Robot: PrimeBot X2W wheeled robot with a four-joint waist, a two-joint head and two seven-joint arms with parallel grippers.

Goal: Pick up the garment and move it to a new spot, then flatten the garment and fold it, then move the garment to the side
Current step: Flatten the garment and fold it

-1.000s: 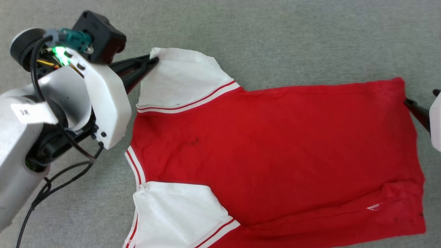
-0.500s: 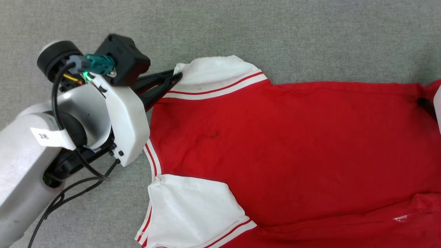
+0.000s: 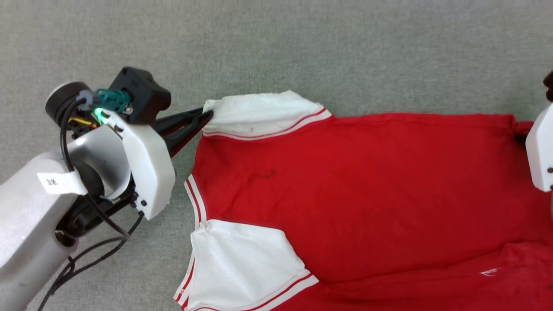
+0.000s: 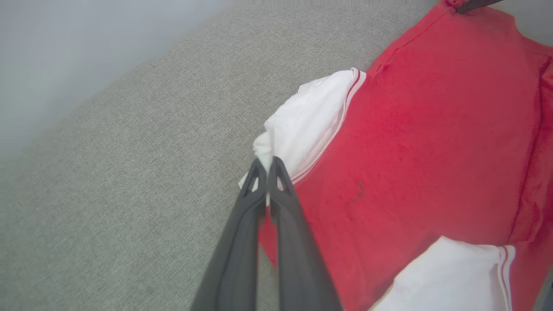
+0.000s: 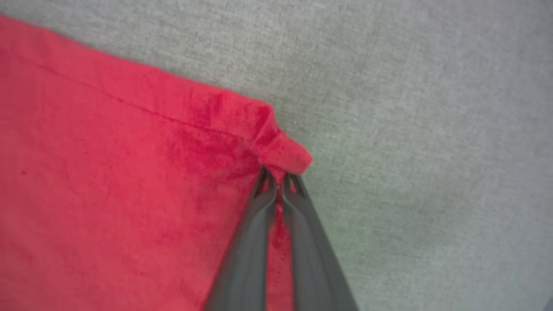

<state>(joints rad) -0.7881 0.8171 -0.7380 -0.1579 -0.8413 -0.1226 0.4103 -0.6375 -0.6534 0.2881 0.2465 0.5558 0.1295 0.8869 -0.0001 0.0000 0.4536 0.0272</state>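
Note:
The garment is a red T-shirt with white sleeves and red-white striped trim, spread plain side up on grey fabric. My left gripper is shut on the tip of the far white sleeve; the left wrist view shows that gripper pinching this sleeve. At the right edge of the head view the pale shell of my right arm overlaps the shirt's far hem corner. My right gripper is shut on that red corner, which bunches up above the fingertips.
Grey woven fabric covers the surface on every side of the shirt. The near white sleeve lies flat at the bottom of the head view. A black cable hangs under my left arm.
My right gripper has closed on the far hem corner. The left gripper keeps its hold; the far sleeve now lies narrower and more folded. The head view has shifted.

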